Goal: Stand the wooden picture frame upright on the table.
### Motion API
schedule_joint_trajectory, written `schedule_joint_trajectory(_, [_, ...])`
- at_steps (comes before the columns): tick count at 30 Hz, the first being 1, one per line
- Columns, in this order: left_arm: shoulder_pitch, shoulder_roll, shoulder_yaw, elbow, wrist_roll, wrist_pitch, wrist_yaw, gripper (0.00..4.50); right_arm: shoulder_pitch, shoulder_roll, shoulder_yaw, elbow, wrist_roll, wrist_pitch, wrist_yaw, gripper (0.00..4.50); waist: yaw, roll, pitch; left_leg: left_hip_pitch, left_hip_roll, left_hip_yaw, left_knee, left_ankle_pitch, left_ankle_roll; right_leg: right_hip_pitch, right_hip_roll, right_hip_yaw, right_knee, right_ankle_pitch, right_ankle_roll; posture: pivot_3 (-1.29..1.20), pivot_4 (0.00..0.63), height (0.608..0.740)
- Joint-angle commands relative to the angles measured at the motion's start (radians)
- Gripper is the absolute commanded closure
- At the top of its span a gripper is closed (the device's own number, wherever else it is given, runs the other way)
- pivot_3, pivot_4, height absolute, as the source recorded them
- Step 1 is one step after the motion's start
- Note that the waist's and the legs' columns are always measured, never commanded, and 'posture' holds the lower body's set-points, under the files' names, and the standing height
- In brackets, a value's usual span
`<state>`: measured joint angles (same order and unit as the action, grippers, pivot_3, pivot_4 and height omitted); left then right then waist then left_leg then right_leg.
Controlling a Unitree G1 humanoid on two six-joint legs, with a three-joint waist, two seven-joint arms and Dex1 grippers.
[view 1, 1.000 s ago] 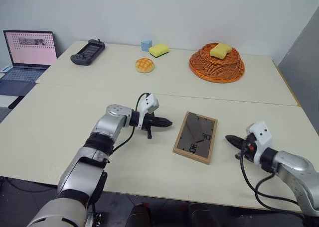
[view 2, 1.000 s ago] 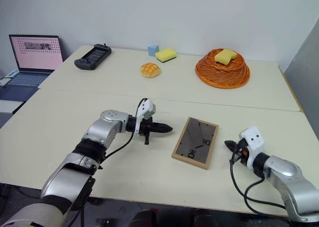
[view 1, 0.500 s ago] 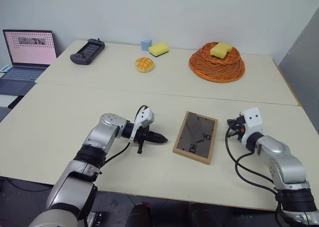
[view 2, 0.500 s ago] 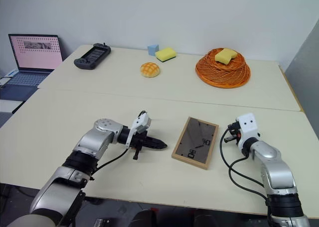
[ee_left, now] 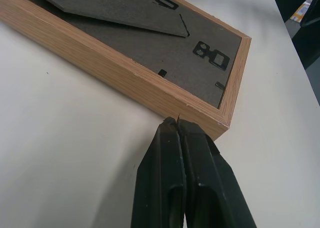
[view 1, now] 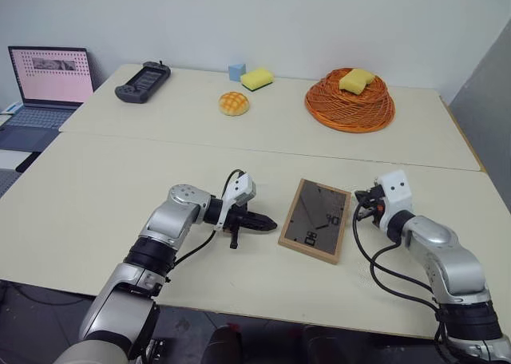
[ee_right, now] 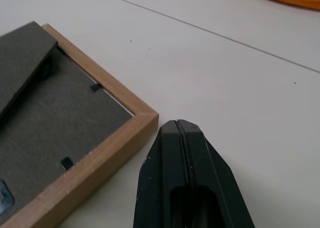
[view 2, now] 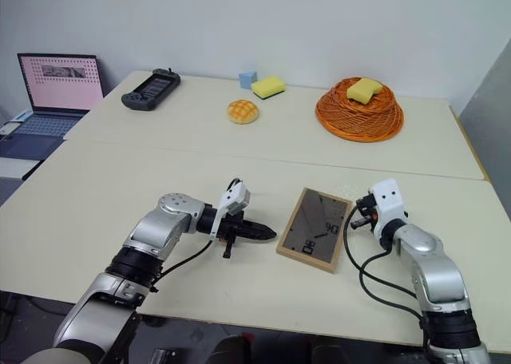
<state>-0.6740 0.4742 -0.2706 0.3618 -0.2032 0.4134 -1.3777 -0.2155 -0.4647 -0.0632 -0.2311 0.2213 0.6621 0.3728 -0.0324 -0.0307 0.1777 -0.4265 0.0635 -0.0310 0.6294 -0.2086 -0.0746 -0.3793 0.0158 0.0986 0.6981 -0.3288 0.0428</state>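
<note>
The wooden picture frame (view 1: 314,220) lies flat on the table (view 1: 96,196), its dark backing, black clips and fold-out stand facing up. My left gripper (view 1: 271,221) is shut and empty, pointing at the frame's left long edge. In the left wrist view its tips (ee_left: 176,122) sit just short of the wooden edge (ee_left: 125,78), near a corner. My right gripper (view 1: 358,196) is shut and empty beside the frame's right side. Its tips (ee_right: 177,123) lie close to a corner of the frame (ee_right: 65,138) without touching it.
At the back stand an orange woven basket (view 1: 349,102) with a yellow sponge in it, a bread bun (view 1: 233,102), another yellow sponge (view 1: 256,78) and a blue cube (view 1: 235,71). A game controller (view 1: 142,81) and a laptop (view 1: 49,75) are at the far left. A seam (view 1: 200,144) crosses the tabletop.
My right gripper has swung forward from the near right up to the frame's right side. My left gripper has moved toward the table's near edge and sunk a little, still pointing at the frame.
</note>
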Motion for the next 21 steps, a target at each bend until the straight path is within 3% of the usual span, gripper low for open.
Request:
schedule_joint_trajectory(1, [-0.021,-0.004,0.022,-0.023,-0.022,0.004,0.004,4.48,0.024,-0.002,-0.042,-0.062,0.031,0.026,0.006,4.5,-0.001,0.0,0.0,0.0,0.0,0.0,0.0,0.0,0.0,0.0,0.0,0.0,0.0,0.0,0.0,0.0,0.15,0.74])
schedule_joint_trajectory(21, [0.017,0.014,0.044,-0.086,-0.051,0.063,0.038,4.48,-0.075,0.096,0.059,0.008,0.028,0.019,0.002,4.5,-0.003,0.0,0.0,0.0,0.0,0.0,0.0,0.0,0.0,0.0,0.0,0.0,0.0,0.0,0.0,0.0,0.15,0.74])
